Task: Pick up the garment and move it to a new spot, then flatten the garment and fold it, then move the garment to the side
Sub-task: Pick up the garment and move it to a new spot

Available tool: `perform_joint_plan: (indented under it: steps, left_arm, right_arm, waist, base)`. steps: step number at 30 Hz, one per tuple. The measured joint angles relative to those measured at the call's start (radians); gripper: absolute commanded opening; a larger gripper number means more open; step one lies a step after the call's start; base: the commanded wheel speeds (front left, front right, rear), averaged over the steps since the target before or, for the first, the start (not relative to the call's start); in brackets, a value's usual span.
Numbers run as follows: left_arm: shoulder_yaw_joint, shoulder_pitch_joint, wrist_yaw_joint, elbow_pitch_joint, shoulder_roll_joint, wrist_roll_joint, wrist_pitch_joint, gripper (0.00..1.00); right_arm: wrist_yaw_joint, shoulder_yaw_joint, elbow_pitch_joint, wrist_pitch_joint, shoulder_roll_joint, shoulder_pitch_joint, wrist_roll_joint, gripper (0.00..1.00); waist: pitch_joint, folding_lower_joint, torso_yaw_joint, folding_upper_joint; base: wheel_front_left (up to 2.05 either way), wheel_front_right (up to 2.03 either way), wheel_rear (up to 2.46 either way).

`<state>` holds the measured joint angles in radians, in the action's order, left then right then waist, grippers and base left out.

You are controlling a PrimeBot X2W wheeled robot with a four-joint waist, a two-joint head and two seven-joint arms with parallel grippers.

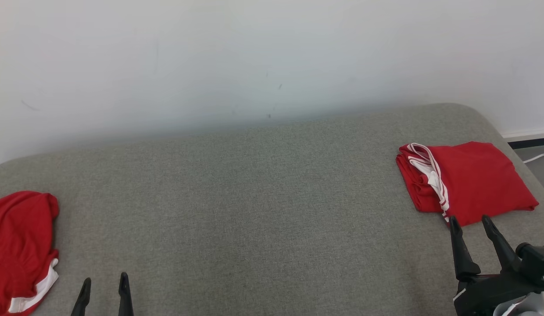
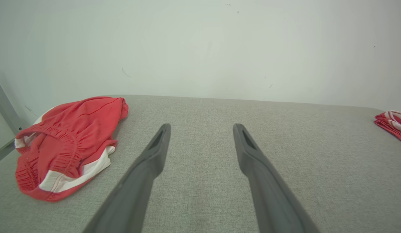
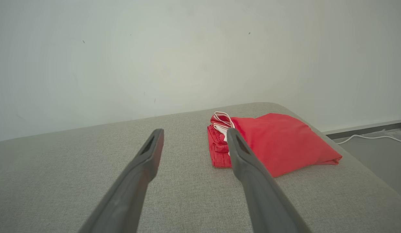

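Table [image 1: 254, 197] top: grey woven cloth, coarse matt weave. Folded garment [image 1: 478, 180]: red cloth, smooth, slight sheen, white striped trim. Crumpled garment [image 2: 68, 142]: same red cloth, gathered ribbed waistband, white panels. Fingers [image 2: 145, 168]: dark grey, matt, plastic by the look. Wall [image 1: 254, 52]: white, matt, lightly scuffed.

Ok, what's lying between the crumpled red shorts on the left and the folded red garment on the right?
Nothing but bare grey cushion lies between the crumpled shorts and the folded garment, as the head view shows.
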<state>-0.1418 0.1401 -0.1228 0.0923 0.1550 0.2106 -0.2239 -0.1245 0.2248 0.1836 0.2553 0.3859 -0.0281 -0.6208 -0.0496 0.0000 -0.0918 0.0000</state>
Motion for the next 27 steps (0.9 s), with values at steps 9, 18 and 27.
perform_joint_plan:
  steps: [9, 18, 27]
  left_arm:
    - [0.003, 0.000, 0.000, -0.008, -0.001, -0.013, 0.048, 1.00]
    - [0.011, 0.000, 0.000, -0.020, -0.001, -0.018, 0.083, 1.00]
    - [0.020, 0.001, 0.000, -0.040, -0.005, -0.025, 0.103, 1.00]
  right_arm:
    - [0.000, -0.003, -0.007, 0.000, -0.007, 0.004, 0.043, 1.00]
    - [0.000, -0.008, -0.009, 0.000, -0.007, 0.019, 0.072, 1.00]
    - [0.000, -0.015, -0.009, 0.000, -0.014, 0.020, 0.087, 1.00]
  waist:
    - [0.001, 0.0000, 0.000, 0.0000]
    - [0.002, 0.0000, 0.002, 0.0000]
    - [0.002, 0.0000, 0.003, -0.0001]
  base:
    - [0.00, 0.00, 0.00]
    - [0.00, 0.00, 0.00]
    - [0.00, 0.00, 0.00]
